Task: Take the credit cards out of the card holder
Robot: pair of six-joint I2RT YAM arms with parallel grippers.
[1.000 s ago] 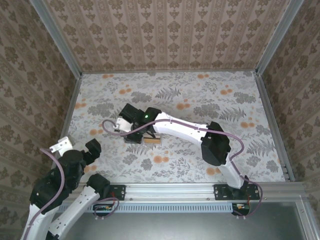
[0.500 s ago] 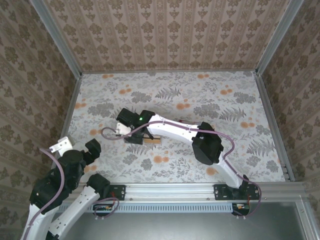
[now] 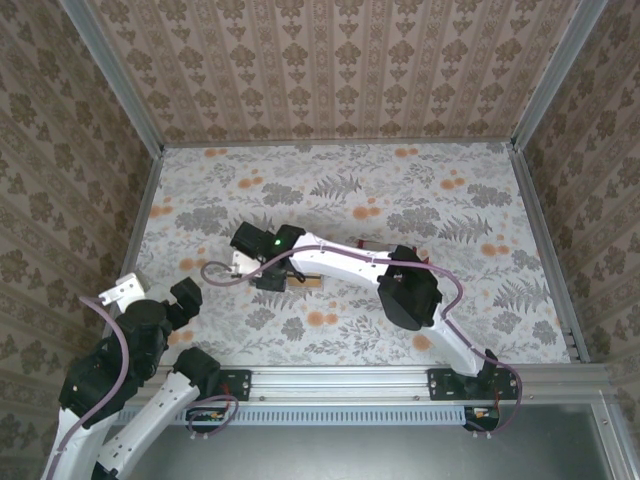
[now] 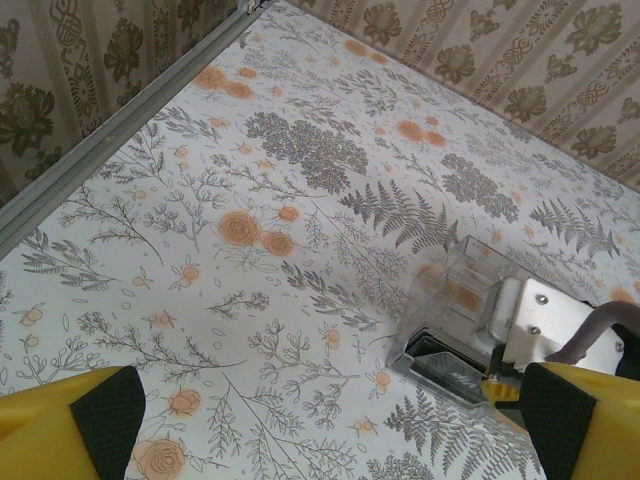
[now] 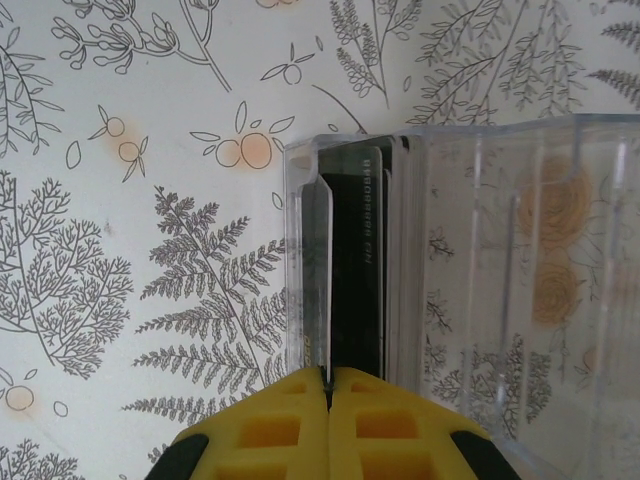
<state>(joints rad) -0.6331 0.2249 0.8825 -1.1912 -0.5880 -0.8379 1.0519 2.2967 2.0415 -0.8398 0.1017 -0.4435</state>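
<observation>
Your right gripper (image 5: pixel 328 385), jaws clenched, is at bottom centre; the dark grey credit cards (image 5: pixel 355 260) in the clear plastic card holder (image 5: pixel 500 250) stand just above it, long axis pointing up the frame.

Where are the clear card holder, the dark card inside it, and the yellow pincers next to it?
card holder (image 5: pixel 520 300), right wrist view, its clear side wall.
dark card (image 5: pixel 357 270), right wrist view, middle of its face.
right gripper (image 5: pixel 327 378), right wrist view, where its yellow fingertips meet.
</observation>
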